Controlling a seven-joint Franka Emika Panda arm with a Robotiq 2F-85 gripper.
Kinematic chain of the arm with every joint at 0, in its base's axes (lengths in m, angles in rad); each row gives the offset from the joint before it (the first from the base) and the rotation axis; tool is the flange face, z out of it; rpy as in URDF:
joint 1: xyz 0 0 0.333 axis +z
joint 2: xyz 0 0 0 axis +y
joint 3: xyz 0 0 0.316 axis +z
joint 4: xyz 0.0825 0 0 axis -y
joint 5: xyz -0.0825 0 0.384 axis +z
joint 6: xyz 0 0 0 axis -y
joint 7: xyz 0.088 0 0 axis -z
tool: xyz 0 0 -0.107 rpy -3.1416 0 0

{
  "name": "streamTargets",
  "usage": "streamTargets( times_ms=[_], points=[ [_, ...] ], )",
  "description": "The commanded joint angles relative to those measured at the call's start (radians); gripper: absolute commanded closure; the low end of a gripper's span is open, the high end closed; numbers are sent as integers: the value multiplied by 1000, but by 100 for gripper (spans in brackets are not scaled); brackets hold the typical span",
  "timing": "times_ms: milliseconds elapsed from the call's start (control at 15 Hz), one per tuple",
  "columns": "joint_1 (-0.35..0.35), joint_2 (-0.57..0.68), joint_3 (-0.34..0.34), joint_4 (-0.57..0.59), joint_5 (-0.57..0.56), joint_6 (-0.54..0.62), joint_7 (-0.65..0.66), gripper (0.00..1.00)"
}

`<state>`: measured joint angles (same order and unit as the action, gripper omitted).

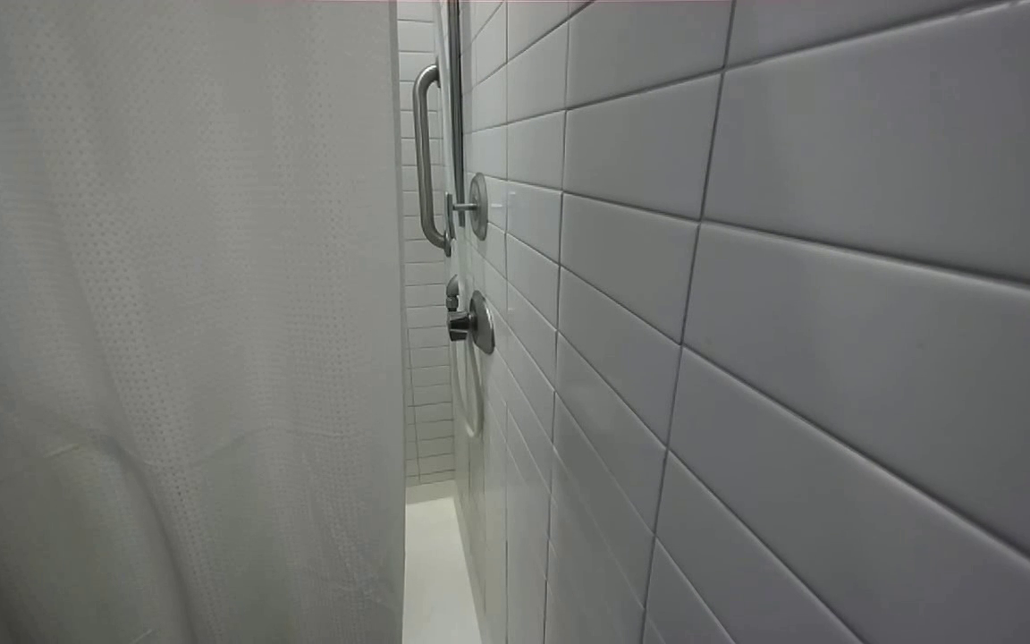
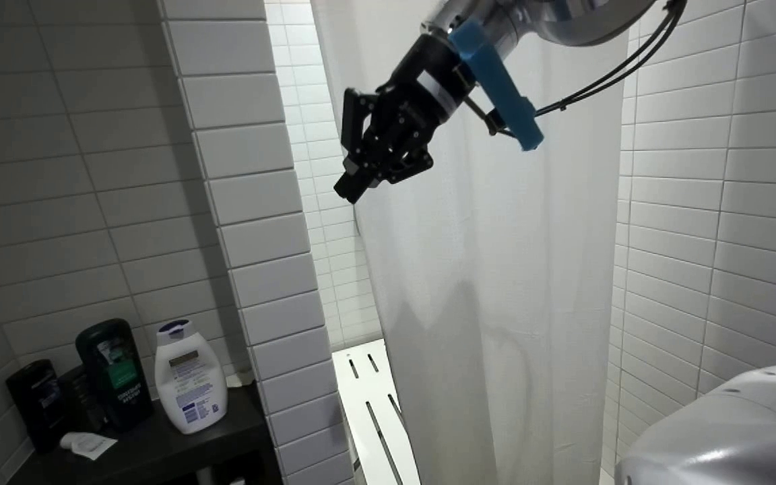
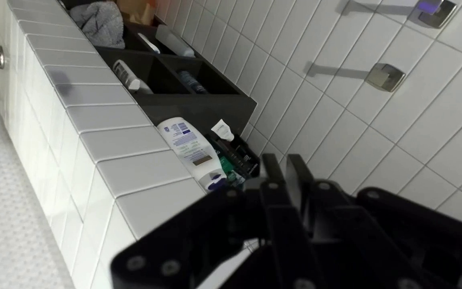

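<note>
A white cloth shower curtain with a dotted weave point(image 2: 496, 269) is hanging down, tall and wide. In an exterior view, a black metal gripper with two fingers point(image 2: 347, 190) is hovering near the curtain's free edge and pointing down at a slant. In the wrist view, its flat black fingers point(image 3: 272, 174) are standing a little apart, with just a thin gap showing between them. The depth is hard to judge, but the tips seem to be floating in front of the curtain without touching it. A shiny silver robot arm point(image 2: 566, 20) is reaching across the curtain's top part, and a long blue block point(image 2: 496, 84) is riding near its end.

A white bench with long slots point(image 2: 359, 391) is peeking out past the curtain's free edge. A tall post of white tiles point(image 2: 267, 236) is standing across a gap from the curtain. Farther from the curtain, beyond that post, a dark shelf point(image 2: 159, 451) is holding a white plastic bottle with a dark purple cap point(image 2: 189, 380) and a dark bottle with a green label point(image 2: 118, 374). In an exterior view, a bent silver metal grab bar point(image 1: 424, 161) is showing past the curtain.
</note>
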<state>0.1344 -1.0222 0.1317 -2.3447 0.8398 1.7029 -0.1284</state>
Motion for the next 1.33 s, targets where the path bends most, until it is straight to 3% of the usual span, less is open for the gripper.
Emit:
streamTargets(
  times_ms=[0, 533, 800, 1267],
  points=[
    [-27, 55, 12, 16, -50, -22, 12, 57],
    [-34, 164, 18, -68, -165, -5, 40, 2],
    [11, 194, 0, -115, -131, -2, -13, 0],
    [22, 166, -3, -195, -144, -13, -21, 0]
  ],
)
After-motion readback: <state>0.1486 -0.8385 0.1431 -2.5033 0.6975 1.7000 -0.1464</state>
